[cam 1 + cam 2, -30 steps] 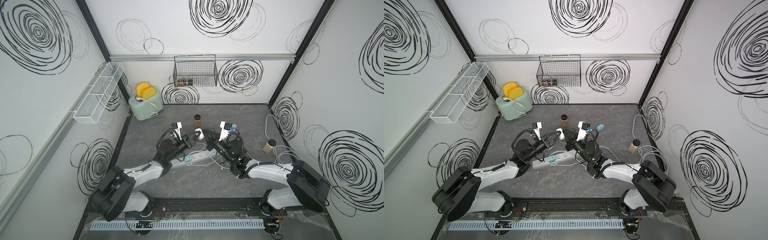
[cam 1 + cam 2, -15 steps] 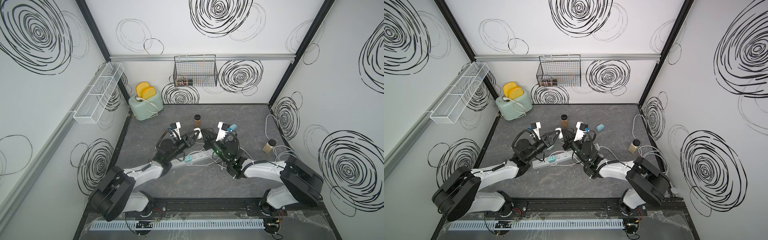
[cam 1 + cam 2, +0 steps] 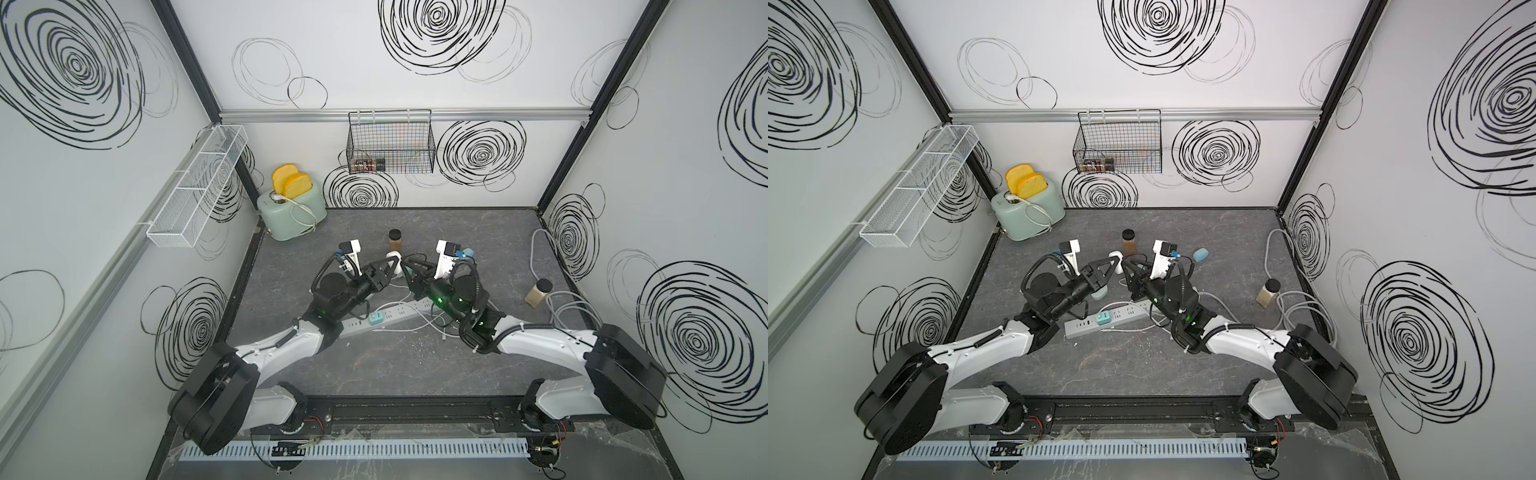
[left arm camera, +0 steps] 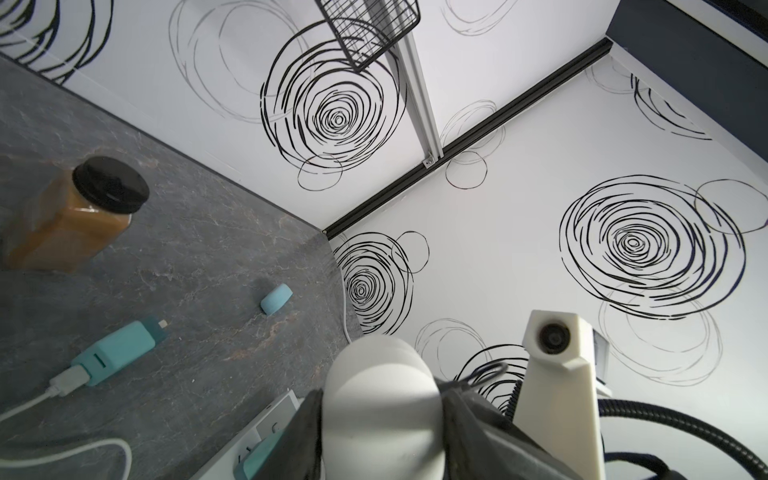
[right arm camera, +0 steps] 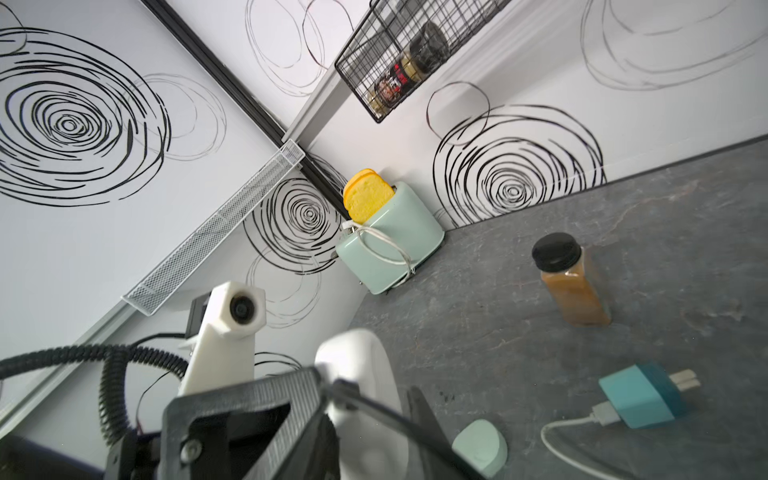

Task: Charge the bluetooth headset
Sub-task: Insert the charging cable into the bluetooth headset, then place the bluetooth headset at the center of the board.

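Note:
The white bluetooth headset case (image 4: 382,407) is clamped between the fingers of my left gripper (image 4: 380,415), held just above the table in both top views (image 3: 392,255) (image 3: 1116,259). My right gripper (image 5: 386,411) stands right against the case (image 5: 357,374) from the other side, jaws apart with nothing gripped; in the top views (image 3: 409,268) (image 3: 1133,270) it nearly touches the left gripper (image 3: 390,268). A loose teal charger (image 5: 640,395) with a white USB cable lies unplugged on the table beside them (image 4: 116,353). Whether any cable sits in the case is hidden.
A grey power strip (image 3: 390,316) with a teal plug (image 3: 376,319) lies under the wrists. A brown spice jar (image 3: 395,239) stands just behind the grippers. A blue pebble (image 3: 1200,254), a mint pebble (image 5: 480,449), a beige jar (image 3: 539,291) and white cables (image 3: 573,307) lie around.
My right gripper has barely moved beside the case and its jaws have parted. The left gripper has kept still with the case in it.

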Available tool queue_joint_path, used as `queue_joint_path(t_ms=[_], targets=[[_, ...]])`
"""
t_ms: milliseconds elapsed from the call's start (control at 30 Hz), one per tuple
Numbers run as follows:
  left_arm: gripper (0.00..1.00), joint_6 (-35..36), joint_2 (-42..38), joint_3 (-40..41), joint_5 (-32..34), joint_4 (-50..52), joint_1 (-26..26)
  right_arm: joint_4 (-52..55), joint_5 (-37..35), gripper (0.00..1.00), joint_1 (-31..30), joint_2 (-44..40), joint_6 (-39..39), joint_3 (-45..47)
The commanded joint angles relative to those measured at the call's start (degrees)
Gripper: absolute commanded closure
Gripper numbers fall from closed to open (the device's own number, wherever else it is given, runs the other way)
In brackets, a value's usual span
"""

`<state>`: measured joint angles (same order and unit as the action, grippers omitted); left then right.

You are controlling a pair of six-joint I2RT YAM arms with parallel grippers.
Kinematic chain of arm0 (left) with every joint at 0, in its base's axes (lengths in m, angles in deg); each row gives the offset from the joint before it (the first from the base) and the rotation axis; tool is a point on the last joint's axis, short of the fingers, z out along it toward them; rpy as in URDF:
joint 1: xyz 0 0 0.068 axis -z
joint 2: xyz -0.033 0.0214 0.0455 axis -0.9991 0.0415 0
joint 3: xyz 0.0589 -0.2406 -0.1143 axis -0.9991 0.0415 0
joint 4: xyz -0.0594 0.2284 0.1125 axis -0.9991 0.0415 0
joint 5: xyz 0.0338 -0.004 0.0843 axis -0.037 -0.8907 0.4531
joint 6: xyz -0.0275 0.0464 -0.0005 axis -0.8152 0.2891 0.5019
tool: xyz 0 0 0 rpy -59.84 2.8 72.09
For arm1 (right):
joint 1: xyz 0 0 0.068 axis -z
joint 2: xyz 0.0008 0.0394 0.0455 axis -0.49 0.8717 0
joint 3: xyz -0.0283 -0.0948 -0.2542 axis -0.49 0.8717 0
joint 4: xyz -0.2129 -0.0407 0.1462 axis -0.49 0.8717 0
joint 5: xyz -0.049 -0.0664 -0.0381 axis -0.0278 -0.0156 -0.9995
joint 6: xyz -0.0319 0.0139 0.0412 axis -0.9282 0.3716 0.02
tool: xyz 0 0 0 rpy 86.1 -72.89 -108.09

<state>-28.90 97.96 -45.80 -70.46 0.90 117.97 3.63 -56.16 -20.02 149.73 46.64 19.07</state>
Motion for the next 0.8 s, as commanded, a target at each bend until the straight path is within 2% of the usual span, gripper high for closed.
queue_joint_path(t_ms=[0,100,200,333,400,533,633,767], targets=[[0.72,6.0,-3.2,-6.6,-1.2,3.2,-2.0,16.4,7.7,0.57,0.2,-5.8,-1.9,1.8],[0.70,10.3,-1.0,-9.3,-1.4,9.8,-4.8,21.4,10.4,0.49,0.2,-14.4,-2.6,4.6],[0.69,15.5,2.6,-13.0,-0.6,19.2,-7.7,29.1,11.3,0.46,2.1,-23.0,-1.3,6.7],[0.69,23.0,8.1,-18.2,3.7,32.0,-11.4,38.4,16.2,0.44,11.5,-30.5,0.7,7.2],[0.70,26.1,10.7,-19.8,5.7,35.6,-12.8,42.9,17.8,0.43,16.4,-31.1,0.7,5.7],[0.71,29.6,17.6,-22.8,7.9,40.5,-15.7,49.4,19.5,0.41,24.3,-27.2,-0.8,2.9],[0.71,29.8,23.3,-24.0,7.9,41.4,-18.0,50.5,21.5,0.40,28.1,-22.9,-1.8,1.9],[0.70,30.7,30.0,-27.2,8.4,43.9,-18.9,50.7,22.0,0.39,30.1,-19.0,-3.3,1.3]])
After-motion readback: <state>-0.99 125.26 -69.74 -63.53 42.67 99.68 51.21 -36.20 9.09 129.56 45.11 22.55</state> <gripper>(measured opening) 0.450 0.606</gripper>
